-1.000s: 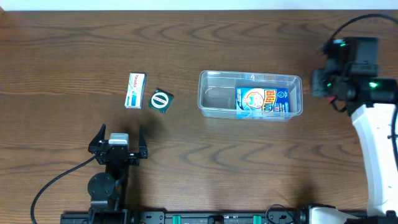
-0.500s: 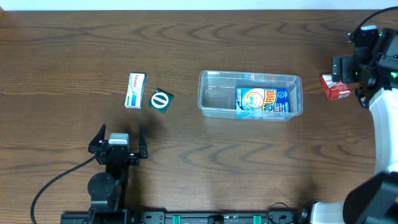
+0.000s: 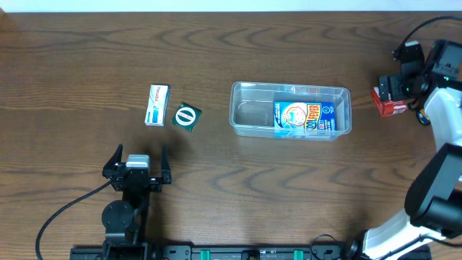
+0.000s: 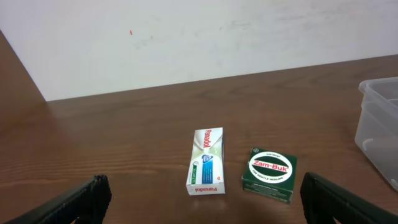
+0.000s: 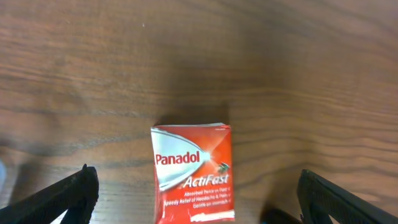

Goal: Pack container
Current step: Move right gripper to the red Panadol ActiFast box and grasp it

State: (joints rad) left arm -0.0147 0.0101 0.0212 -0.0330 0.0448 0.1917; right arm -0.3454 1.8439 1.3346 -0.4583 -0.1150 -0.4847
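The left gripper (image 3: pixel 140 154) is idling open and empty near the white Panadol box (image 3: pixel 157 105) and green Zam-Buk box (image 3: pixel 188 116), both lying unpacked. At centre the container (image 3: pixel 290 89) is holding one blue box (image 3: pixel 304 118); further right, the right gripper (image 5: pixel 196 183) is hovering open over an unpacked red box (image 3: pixel 390 106).

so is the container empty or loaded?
Not empty. A blue box lies flat in the right half of the container; its left half is bare. The white box, green box and red box sit outside it.
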